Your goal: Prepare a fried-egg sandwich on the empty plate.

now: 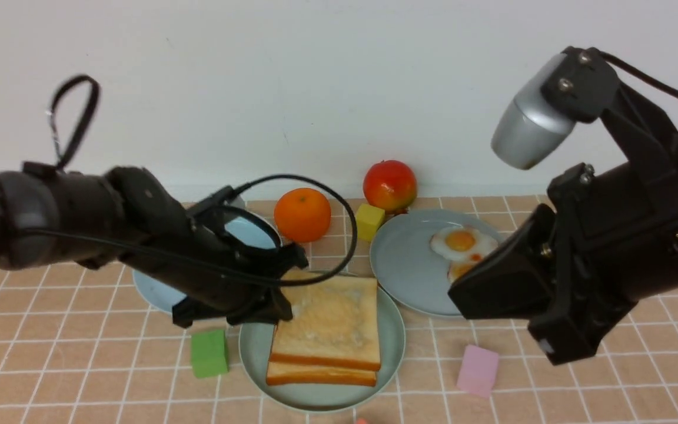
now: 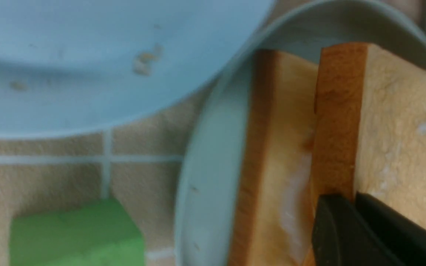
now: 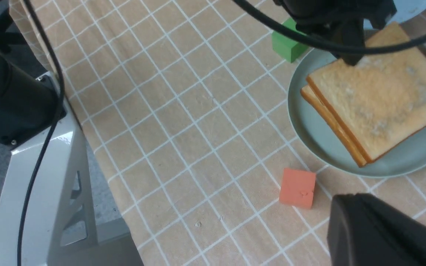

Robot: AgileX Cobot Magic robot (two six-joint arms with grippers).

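**Left gripper** [image 1: 285, 281]: fingers [image 2: 333, 229] drawn together with no gap showing. Their tip sits at the middle of the upper toast slice's left edge. The crust is not pinched.

**Right gripper** [image 3: 383, 229]: closed, raised over the right side of the table, well apart from the sandwich.

**Sandwich** [image 3: 375, 96]: two thick square toast slices stacked flat, broad faces up. The faces are golden-tan and the crust edges a darker orange-brown. The upper face is mottled with paler patches. In the left wrist view, a glossy white sliver of fried egg [image 2: 295, 210] shows between the slices.

**Orientation:** being square, the stack has no marked long axis. In the front view its sides run roughly left-right and front-back. The lower slice [image 1: 320, 374] juts slightly toward the robot from under the upper one.

**Position:** the stack covers the middle of the mint-green plate [image 1: 315, 397], near the front centre of the checked tablecloth [image 1: 80, 365].

**Surroundings:**
- A green cube [image 1: 209, 352] lies just left of that plate.
- A pale blue plate [image 1: 153, 294] lies behind it to the left.
- A grey-blue plate [image 1: 406, 265] behind it to the right bears two more fried eggs [image 1: 461, 241].
- A pink cube [image 1: 478, 371] lies to the right.
- A yellow cube [image 1: 369, 221], an orange [image 1: 302, 215] and an apple [image 1: 390, 185] stand at the rear.
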